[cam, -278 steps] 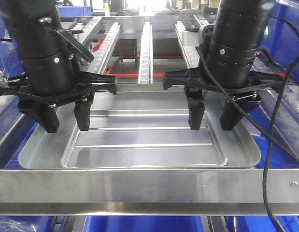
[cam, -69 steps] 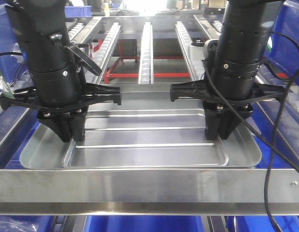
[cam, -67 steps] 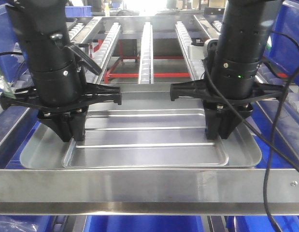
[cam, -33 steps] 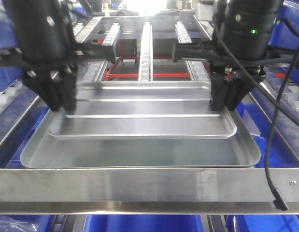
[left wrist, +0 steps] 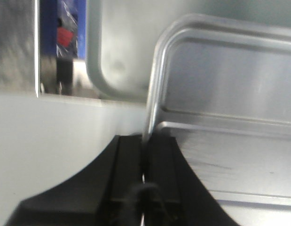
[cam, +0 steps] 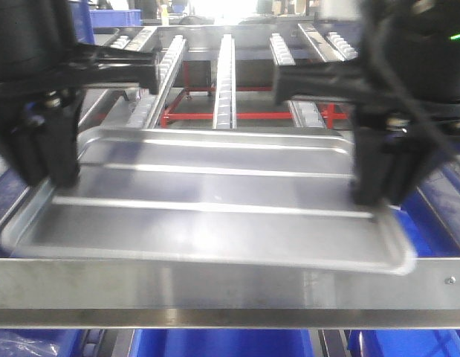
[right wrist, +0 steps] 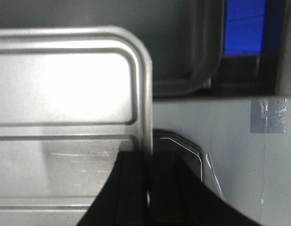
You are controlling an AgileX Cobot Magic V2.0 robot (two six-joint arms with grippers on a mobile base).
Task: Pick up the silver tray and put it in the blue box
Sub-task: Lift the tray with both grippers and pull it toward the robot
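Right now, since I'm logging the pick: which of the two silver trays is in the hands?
The upper silver tray, its side rims pinched by the left hand and right hand; the other tray lies beneath, ungripped.

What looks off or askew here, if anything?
Nothing looks damaged or spilled. The silver tray hangs pinched by its side rims between the left tool and right tool, and its right end looks slightly lower. A second tray lies underneath.

Steel crossbar [cam: 230,288] fwd; roller rails [cam: 225,78], prob. red frame [cam: 248,115] behind.
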